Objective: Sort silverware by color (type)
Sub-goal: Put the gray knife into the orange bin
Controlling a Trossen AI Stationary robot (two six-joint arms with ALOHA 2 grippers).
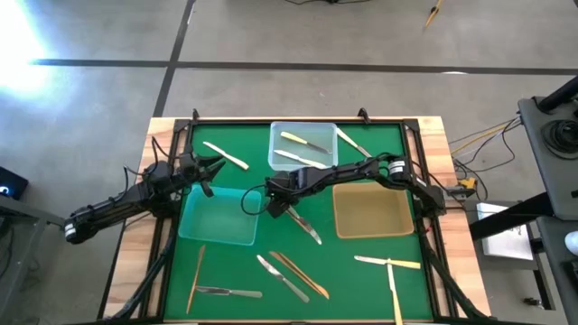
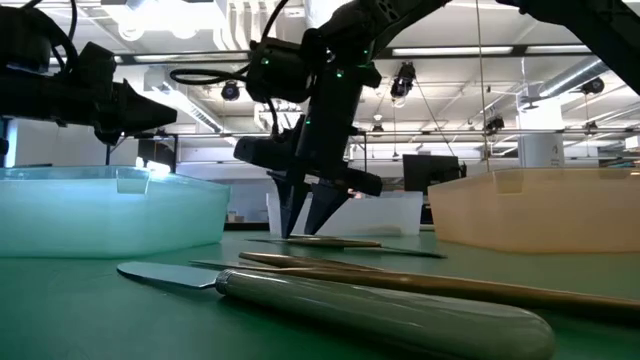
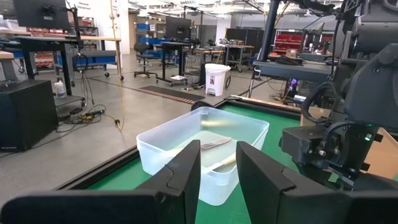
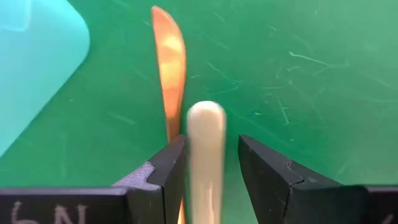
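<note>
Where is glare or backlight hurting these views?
High view: blown-out glare on the floor at top left; the green mat is evenly lit. Low view: ceiling lights backlight the right gripper into a silhouette. Right wrist view: bright sheen on the coppery knife blade.

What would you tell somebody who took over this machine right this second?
Right gripper: fingers open, straddling a cream-handled knife that lies on the green mat mid-table; not yet gripped or lifted.
Left gripper: fingers open, empty, hovering by the teal tray.
Done: two cream-handled pieces lie in the clear tray.
Left: the teal tray and amber tray show nothing inside; roughly nine utensils lie loose on the mat.
</note>
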